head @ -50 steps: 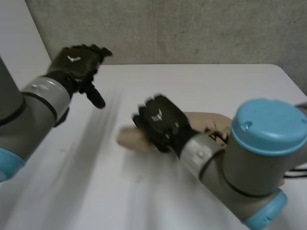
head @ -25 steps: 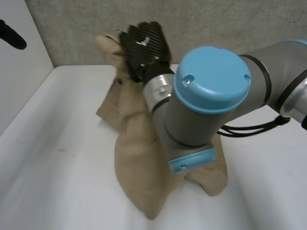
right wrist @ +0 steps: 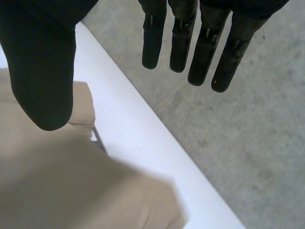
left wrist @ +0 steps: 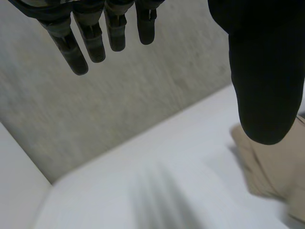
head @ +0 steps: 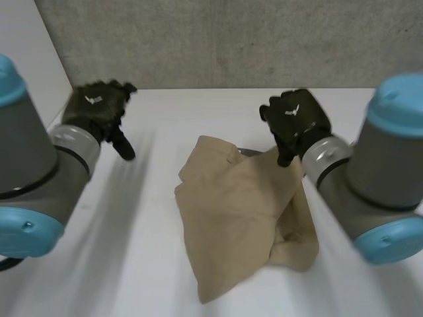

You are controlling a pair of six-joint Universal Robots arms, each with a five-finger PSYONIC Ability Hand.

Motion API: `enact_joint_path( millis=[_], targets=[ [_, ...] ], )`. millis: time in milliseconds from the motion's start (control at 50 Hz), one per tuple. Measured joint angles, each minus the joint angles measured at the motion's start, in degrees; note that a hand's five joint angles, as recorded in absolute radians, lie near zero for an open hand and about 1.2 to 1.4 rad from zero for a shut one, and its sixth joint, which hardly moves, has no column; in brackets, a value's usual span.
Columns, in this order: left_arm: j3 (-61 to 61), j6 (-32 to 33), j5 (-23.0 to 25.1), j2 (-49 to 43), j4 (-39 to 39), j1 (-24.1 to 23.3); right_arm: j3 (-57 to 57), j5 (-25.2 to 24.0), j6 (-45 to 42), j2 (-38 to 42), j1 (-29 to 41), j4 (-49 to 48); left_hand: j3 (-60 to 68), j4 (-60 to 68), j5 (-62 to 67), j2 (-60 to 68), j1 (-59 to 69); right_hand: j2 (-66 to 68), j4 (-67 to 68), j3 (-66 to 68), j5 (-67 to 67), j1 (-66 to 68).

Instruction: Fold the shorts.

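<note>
The beige shorts [head: 238, 218] lie in a loose, partly doubled-over heap in the middle of the white table [head: 119, 264]. My right hand [head: 294, 122] hovers over their far right corner, open, with straight fingers and the thumb held apart. In the right wrist view the fingers [right wrist: 205, 43] hold nothing and the shorts [right wrist: 71, 186] lie below the palm. My left hand [head: 99, 109] is raised over the table's far left, away from the cloth, open and empty. The left wrist view has its fingers [left wrist: 95, 43] straight, and an edge of the shorts [left wrist: 276, 171] lies beyond the thumb.
A grey wall [head: 231, 39] runs along the table's far edge. A white side panel [head: 26, 39] stands at the far left. Bare tabletop lies to the left of the shorts and in front of them.
My right hand, which was shut on the shorts and lifted them high, has let go. The shorts now lie on the table, and my left hand is back over the far left.
</note>
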Motion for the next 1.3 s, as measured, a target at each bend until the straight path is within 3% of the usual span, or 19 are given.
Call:
enact_joint_path(
  millis=[40,80,120,240,380,640,760,840,860,960,980,1000,1040,1060,1180,1300],
  targets=[
    [0.1,-1.5,0.0,-2.0,-0.7,-0.6,-2.1,-4.5,-3.1,-1.5,-1.7,4.2,0.0,0.0,0.0,0.0,0.0,0.0,0.0,0.0,0.0,0.0],
    [0.2,-2.2,0.1,-2.9,-0.9,-0.9,-2.6,-5.5,-3.9,-1.7,-2.1,5.1,0.0,0.0,0.0,0.0,0.0,0.0,0.0,0.0,0.0,0.0],
    [0.9,-4.3,0.4,-6.3,-1.4,-1.9,-5.9,-12.2,-10.0,-2.0,-4.1,10.1,0.0,0.0,0.0,0.0,0.0,0.0,0.0,0.0,0.0,0.0],
    [3.9,-6.1,3.3,-12.8,-1.5,-3.4,-10.3,-18.2,-20.4,2.1,-5.3,12.6,0.0,0.0,0.0,0.0,0.1,0.0,0.0,0.0,0.0,0.0],
    [7.5,-6.7,10.6,-19.1,-1.4,-4.0,-15.6,-18.6,-28.3,10.7,-5.6,12.4,0.0,0.0,0.0,0.0,0.1,0.0,0.0,0.0,0.0,0.0],
    [13.5,-7.6,15.7,-27.7,-1.4,-4.9,-24.5,-22.0,-30.0,26.5,-17.0,12.2,2.1,2.2,1.2,2.5,4.3,-0.2,0.0,0.0,0.0,-0.8],
    [16.0,-7.5,16.9,-30.6,-1.5,-5.0,-26.9,-25.8,-29.8,31.0,-21.5,12.1,15.7,15.8,14.8,16.3,18.7,-0.2,0.0,0.0,0.0,-0.7],
    [16.7,-7.4,16.8,-31.4,-1.5,-5.0,-28.6,-27.0,-29.7,33.7,-22.8,12.0,23.5,23.9,22.6,24.1,26.7,-0.1,0.2,0.2,0.3,-0.6],
    [16.8,-7.4,16.7,-31.5,-1.5,-5.0,-29.1,-27.2,-29.7,34.4,-22.9,11.9,30.9,31.9,30.4,32.1,33.9,0.3,1.2,1.0,1.4,-0.2],
    [17.0,-7.4,16.1,-31.6,-1.4,-5.0,-31.0,-27.6,-29.7,36.8,-23.2,11.5,30.9,31.9,30.4,32.1,33.9,4.2,5.3,5.1,4.9,3.1],
    [17.0,-7.3,15.7,-31.5,-1.3,-5.0,-31.7,-27.7,-29.6,37.7,-23.2,10.7,46.8,48.2,46.9,48.4,46.7,23.4,24.7,24.4,23.6,18.7],
    [17.0,-7.3,15.5,-31.4,-1.3,-4.9,-31.9,-27.7,-29.5,37.9,-23.1,10.1,50.7,51.6,50.3,51.9,49.9,28.1,29.4,29.0,28.4,21.6],
    [17.1,-7.2,15.3,-31.3,-1.3,-4.9,-32.0,-27.7,-29.4,38.1,-22.9,9.0,52.4,53.7,52.2,53.5,51.7,28.1,29.4,29.0,28.4,21.6],
    [17.3,-7.0,15.0,-31.2,-1.2,-4.8,-32.0,-27.7,-29.2,38.1,-22.8,7.9,54.1,55.4,53.7,55.4,52.7,37.8,39.2,38.6,37.6,28.7],
    [19.5,-4.0,12.5,-30.6,-0.7,-4.3,-30.9,-26.9,-26.2,36.1,-21.6,-1.0,55.8,56.6,54.1,56.8,52.7,38.1,41.4,40.6,38.8,29.1],
    [25.7,5.1,7.0,-27.7,4.4,-2.2,-29.4,-20.3,-15.6,28.9,-18.9,-17.4,55.9,56.6,54.1,56.9,52.7,38.2,41.4,40.6,38.8,29.5]
  ],
)
